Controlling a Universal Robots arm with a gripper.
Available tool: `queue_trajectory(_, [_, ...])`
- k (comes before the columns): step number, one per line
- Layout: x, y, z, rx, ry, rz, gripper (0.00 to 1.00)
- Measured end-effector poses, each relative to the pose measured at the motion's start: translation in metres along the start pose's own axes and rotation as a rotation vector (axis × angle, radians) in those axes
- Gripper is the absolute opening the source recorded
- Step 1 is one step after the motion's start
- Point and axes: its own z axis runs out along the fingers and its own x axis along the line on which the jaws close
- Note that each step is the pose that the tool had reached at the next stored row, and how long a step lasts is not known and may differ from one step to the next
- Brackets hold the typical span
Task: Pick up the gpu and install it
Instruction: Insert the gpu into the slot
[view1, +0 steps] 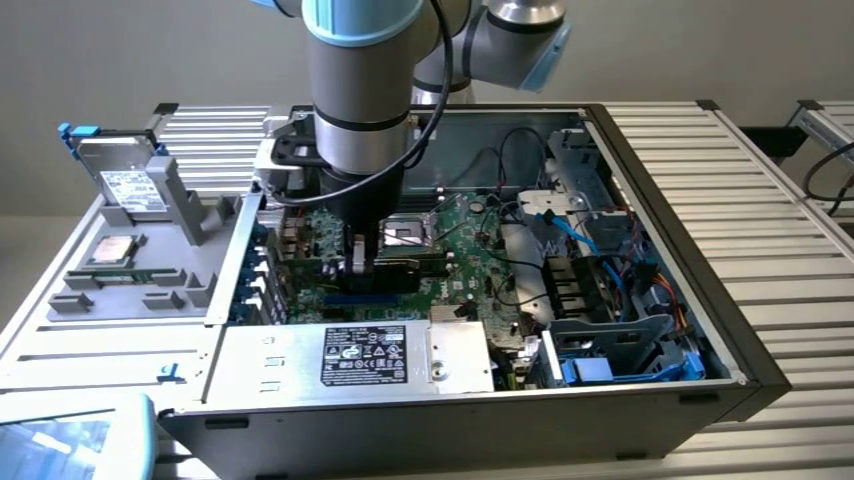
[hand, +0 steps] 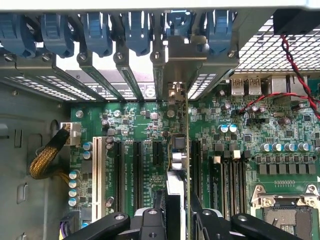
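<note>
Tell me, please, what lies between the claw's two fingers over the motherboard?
The gpu lies there: the wrist view shows it edge-on, gripped by the claw over the green motherboard.

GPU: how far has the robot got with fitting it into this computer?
Done: the gpu has been picked up and is gripped by the tool. In hand: it stands edge-on, low among the motherboard's slots. Left: the tool has not let go, and whether the gpu is fully seated cannot be told.
</note>
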Motion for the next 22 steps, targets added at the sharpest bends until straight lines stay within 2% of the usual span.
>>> queue_trajectory(22, [-0.0002,0.0001,0.0030,0.0000,0.0002,0.002,0.28])
